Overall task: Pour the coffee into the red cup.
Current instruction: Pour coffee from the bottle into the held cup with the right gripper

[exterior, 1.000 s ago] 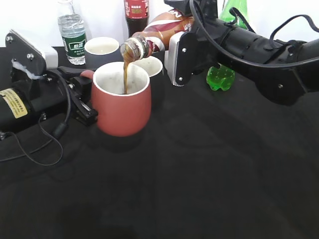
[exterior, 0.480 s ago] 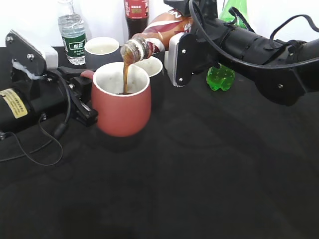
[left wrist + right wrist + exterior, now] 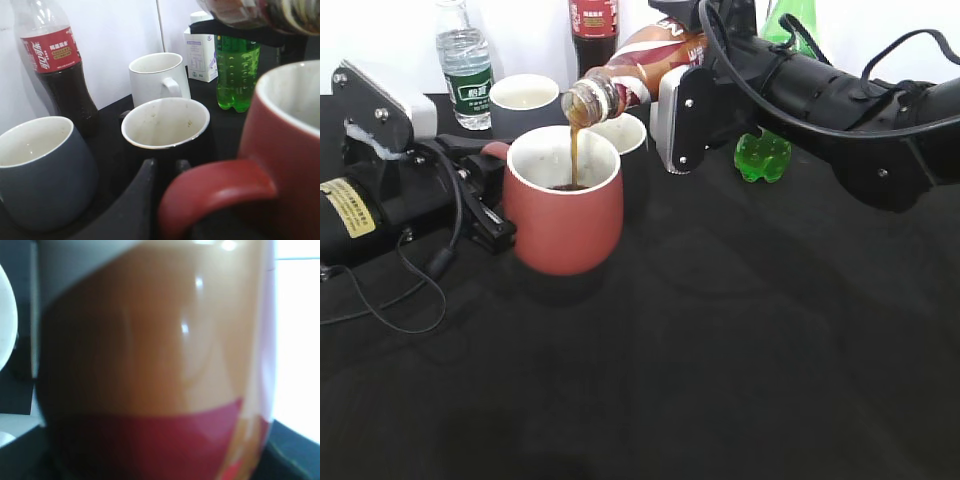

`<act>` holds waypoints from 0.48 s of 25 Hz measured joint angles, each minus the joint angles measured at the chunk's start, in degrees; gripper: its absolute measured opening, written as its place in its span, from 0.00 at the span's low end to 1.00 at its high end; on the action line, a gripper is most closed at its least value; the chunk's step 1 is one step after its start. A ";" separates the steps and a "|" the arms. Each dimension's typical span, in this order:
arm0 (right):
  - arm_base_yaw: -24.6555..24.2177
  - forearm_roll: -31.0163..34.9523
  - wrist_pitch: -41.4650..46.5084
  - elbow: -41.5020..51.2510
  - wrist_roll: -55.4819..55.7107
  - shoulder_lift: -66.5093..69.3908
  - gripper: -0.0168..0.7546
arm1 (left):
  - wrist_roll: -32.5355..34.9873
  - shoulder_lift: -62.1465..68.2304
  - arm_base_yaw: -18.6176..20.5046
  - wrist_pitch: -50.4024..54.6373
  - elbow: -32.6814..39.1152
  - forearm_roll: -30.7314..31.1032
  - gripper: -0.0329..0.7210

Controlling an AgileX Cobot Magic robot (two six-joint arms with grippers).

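The red cup (image 3: pixel 565 215) is held upright above the black table, left of centre. My left gripper (image 3: pixel 492 195) is shut on its handle (image 3: pixel 215 187). My right gripper (image 3: pixel 672 90) is shut on the coffee bottle (image 3: pixel 630 75), tilted with its mouth over the red cup. A brown stream of coffee (image 3: pixel 574 150) falls into the cup. The bottle's label fills the right wrist view (image 3: pixel 155 360), and the fingers show dark at its bottom corners. The bottle's mouth shows at the top right of the left wrist view (image 3: pixel 250 12).
Behind the red cup stand a grey cup (image 3: pixel 523 100), a black cup with white inside (image 3: pixel 620 132), a white mug (image 3: pixel 157 75), a water bottle (image 3: pixel 465 65), a cola bottle (image 3: pixel 593 30), a green bottle (image 3: pixel 765 150) and a small white carton (image 3: pixel 201 55).
The coffee level in the red cup has risen. The bottle and both arms have hardly moved.
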 joint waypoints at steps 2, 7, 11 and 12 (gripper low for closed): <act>0.00 0.00 0.00 0.00 -0.05 0.00 0.71 | 0.00 0.00 0.00 0.00 0.00 0.00 0.14; 0.00 0.00 0.00 -0.05 -0.05 0.00 0.71 | 0.00 0.00 0.00 0.00 0.00 0.00 0.14; 0.00 0.00 0.00 -0.05 -0.08 0.00 0.71 | 0.00 0.00 0.00 0.00 0.00 0.00 0.14; 0.00 0.00 0.00 -0.05 -0.08 0.00 0.71 | 0.00 0.00 0.00 0.00 0.00 0.00 0.14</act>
